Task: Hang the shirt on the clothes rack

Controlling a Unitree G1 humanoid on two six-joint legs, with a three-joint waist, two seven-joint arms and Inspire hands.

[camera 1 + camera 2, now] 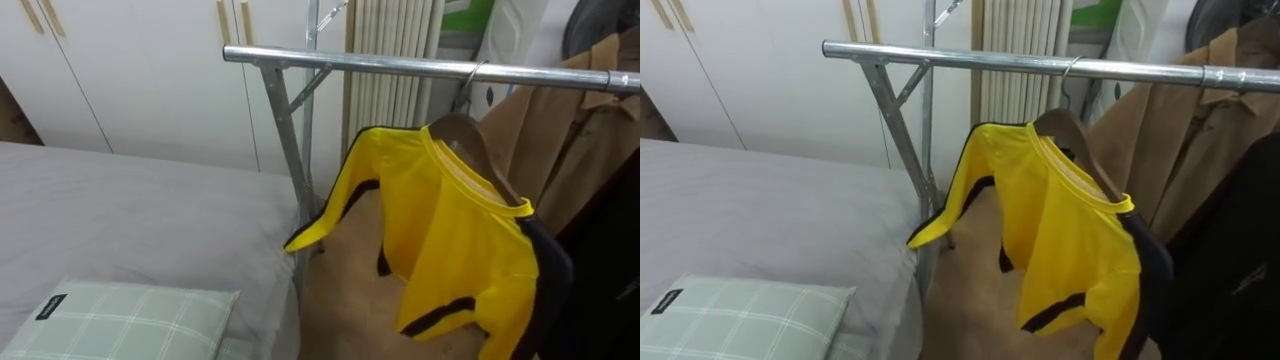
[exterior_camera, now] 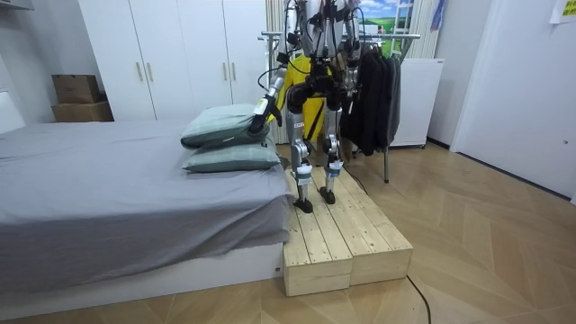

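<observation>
1. The bed [image 1: 120, 210] takes up the robot's left side, grey-covered, its edge right beside the rack's upright.
2. The clothes rack [image 1: 400, 66] crosses in front of the head camera; its steel rail runs left to right below head height.
3. In the room view the robot stands upright on a wooden platform [image 2: 342, 234] between the bed and the rack, facing the rail.
4. A tan coat [image 1: 560, 130] hangs at the right end of the rail, touching the next garment.
5. The yellow shirt [image 1: 450, 250] is on the rail. It hangs downward as its long axis, and one sleeve trails out left toward the bed.
6. A checked pillow [image 1: 130, 320] lies on the bed at the lower left.
7. A brown hanger [image 1: 462, 130] carries the shirt, its hook over the rail.
8. The left robot hand [image 2: 263, 110] sits low on the bed side, near the pillows. The shirt is up, forward and to the right of it, well apart. This robot hand is open. The shirt looks hung, so any next reach would go up and right.
</observation>
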